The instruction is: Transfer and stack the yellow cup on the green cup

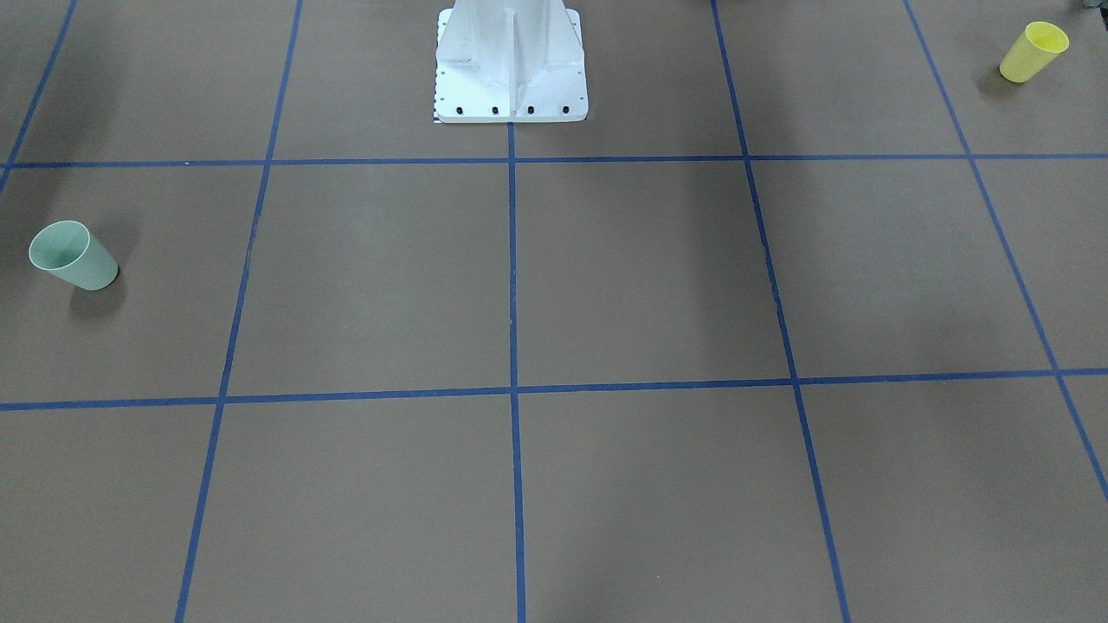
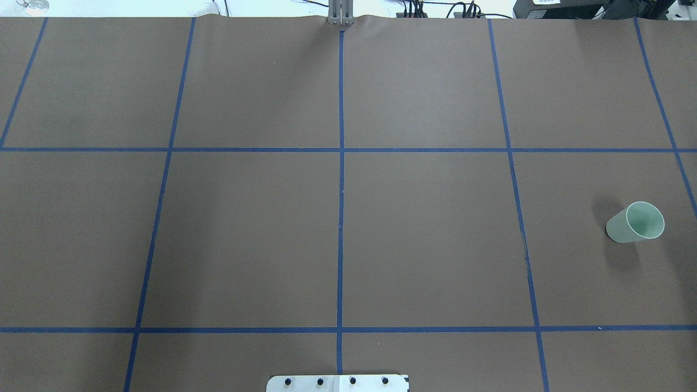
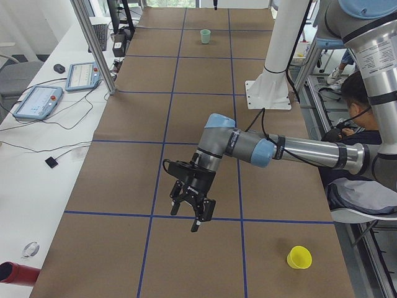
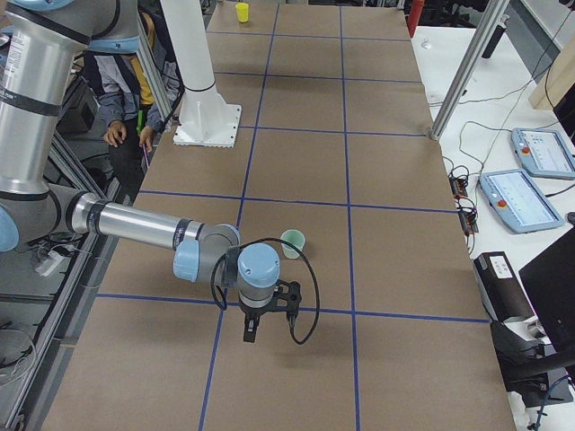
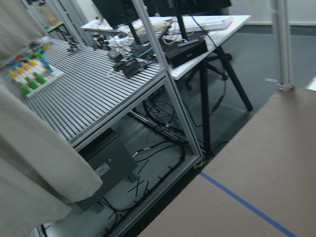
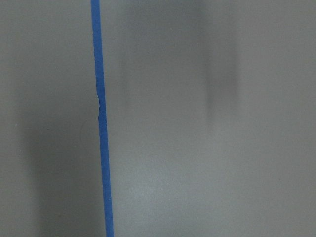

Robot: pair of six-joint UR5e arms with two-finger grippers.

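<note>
The yellow cup (image 1: pixel 1033 52) stands upright near the table corner on my left side; it also shows in the exterior left view (image 3: pixel 299 257) and far off in the exterior right view (image 4: pixel 242 12). The green cup (image 2: pixel 634 222) stands upright on my right side, and shows too in the front-facing view (image 1: pixel 74 255) and the exterior right view (image 4: pixel 292 243). My left gripper (image 3: pixel 193 208) hangs above the table, well apart from the yellow cup. My right gripper (image 4: pixel 252 330) hangs close to the green cup. Both are open.
The white robot pedestal (image 1: pixel 511 69) stands at mid-table on the robot's edge. Blue tape lines (image 2: pixel 341 163) grid the brown table. A person (image 3: pixel 350 99) sits beside the robot. Tablets (image 3: pixel 37 100) and cables lie on the side bench.
</note>
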